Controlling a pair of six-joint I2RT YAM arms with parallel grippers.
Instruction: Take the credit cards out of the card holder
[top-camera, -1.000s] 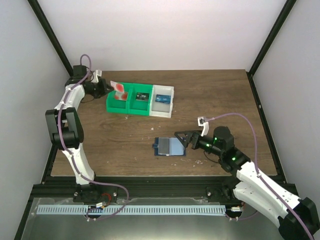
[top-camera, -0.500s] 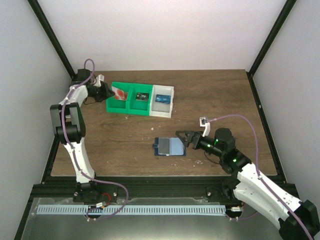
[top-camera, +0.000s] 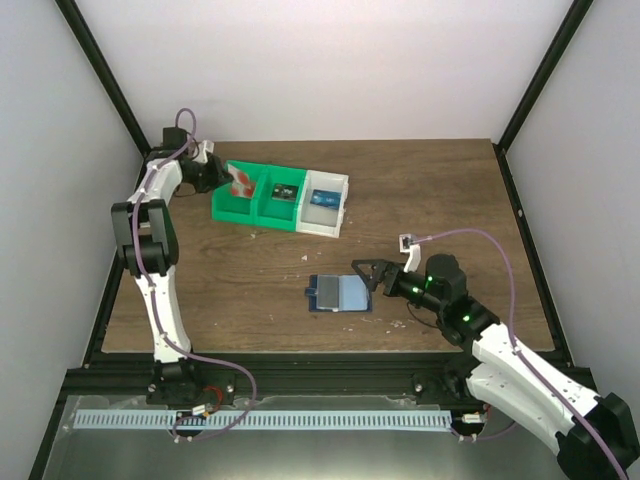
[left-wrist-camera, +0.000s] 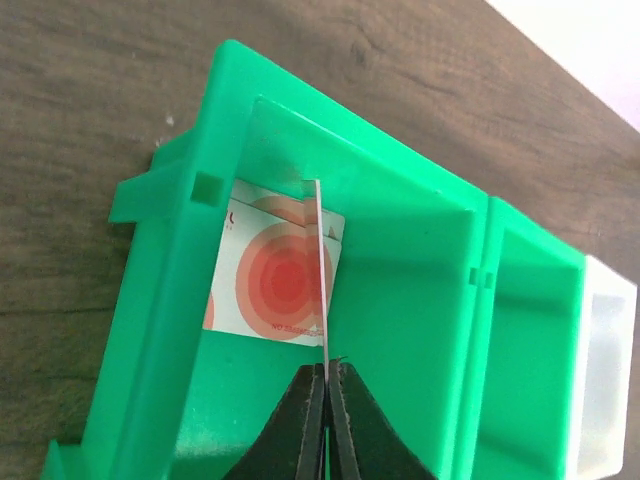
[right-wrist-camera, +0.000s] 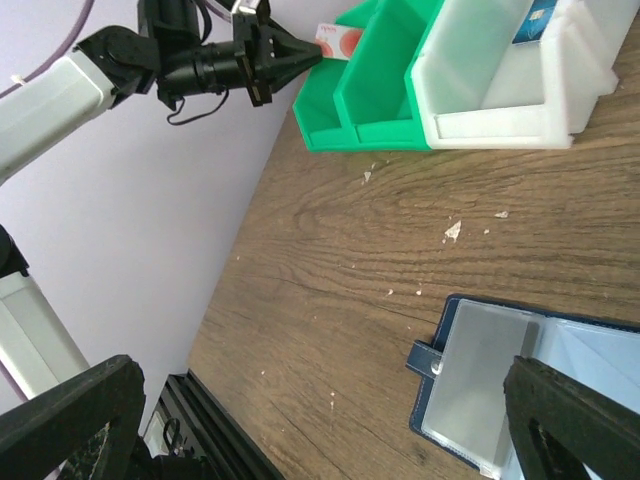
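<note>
- Left claw (left-wrist-camera: 325, 375): fingers together, clamped on the lower edge of a credit card (left-wrist-camera: 319, 262). The card stands edge-on, straight ahead of the fingertips, over the green bin's end compartment.
- Second credit card (left-wrist-camera: 265, 278): lies beyond the left claw's tips and a little to their left, inside the same compartment, against the far wall. Its red round spot faces up, and the held card partly hides its right edge.
- Green bin (left-wrist-camera: 420, 300): open-topped, directly under and ahead of the left claw. A second compartment lies to the claw's right, past a divider.
- White bin (top-camera: 326, 212): joined to the green bin on the side far from the left claw. It holds a small blue item; nothing finer can be made out.
- Card holder (top-camera: 340, 293): lies open and flat on the desk (top-camera: 430, 190), just ahead of the right claw, pale pocket panel up. Whether the two touch cannot be determined.
- Right claw (top-camera: 362, 277): fingers (right-wrist-camera: 70, 410) wide apart, gripping nothing, pointed at the card holder's nearest edge and well apart from the bins.
</note>
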